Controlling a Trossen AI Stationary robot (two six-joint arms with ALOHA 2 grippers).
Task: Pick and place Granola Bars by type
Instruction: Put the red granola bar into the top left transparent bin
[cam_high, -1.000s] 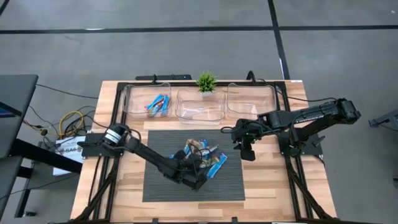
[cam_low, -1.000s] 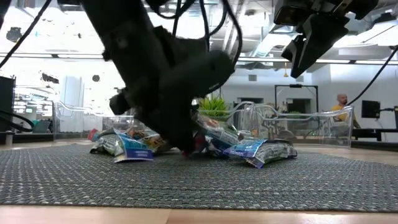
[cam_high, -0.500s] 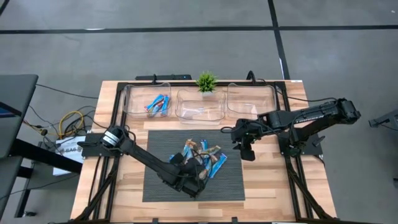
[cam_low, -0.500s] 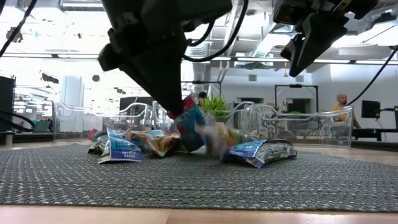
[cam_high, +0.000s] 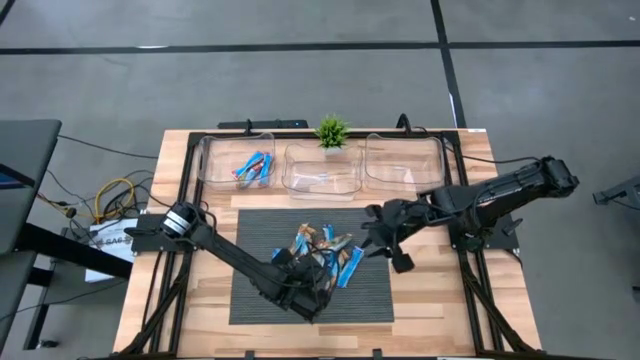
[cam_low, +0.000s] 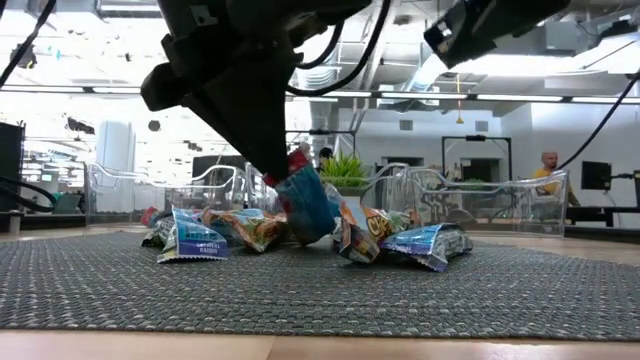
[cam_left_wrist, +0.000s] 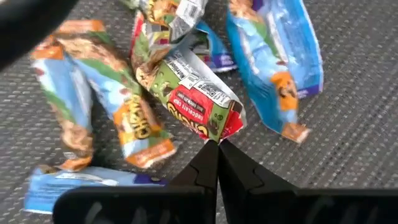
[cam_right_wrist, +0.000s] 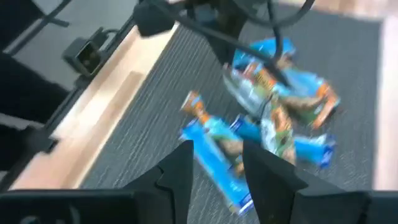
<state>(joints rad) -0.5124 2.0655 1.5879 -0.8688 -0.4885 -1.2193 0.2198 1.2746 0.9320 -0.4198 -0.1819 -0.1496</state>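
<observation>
Several granola bars (cam_high: 325, 250), blue and tan/orange/red, lie in a pile on a dark mat (cam_high: 260, 300); the low view shows the pile (cam_low: 400, 238) too. My left gripper (cam_high: 316, 287) is at the pile's near side, shut on a multicoloured bar (cam_left_wrist: 193, 93). My right gripper (cam_high: 380, 240) hovers open above the mat just right of the pile. In the right wrist view its fingers (cam_right_wrist: 180, 168) frame the blue bars (cam_right_wrist: 217, 140) below without touching them. My left gripper pinches the multicoloured bar by the red crimped end (cam_left_wrist: 225, 130) of its wrapper, between the two fingertips. The fingers come from above, slanting down. The bar (cam_low: 305, 205) hangs tilted below them; whether its lower end is off the pile, I cannot tell.
Three clear bins stand along the table's far edge: the left one (cam_high: 222, 160) holds blue bars (cam_high: 253, 167), then the middle (cam_high: 322, 178) and right (cam_high: 402, 160) ones. A small green plant (cam_high: 332, 130) stands behind the middle bin. Bare mat lies near and left of the pile.
My left gripper, which was down in the pile, has risen with one multicoloured bar pinched by its end; the bar now hangs below it. Neighbouring bars shifted. My right gripper has risen a little and turned, still just right of the pile.
</observation>
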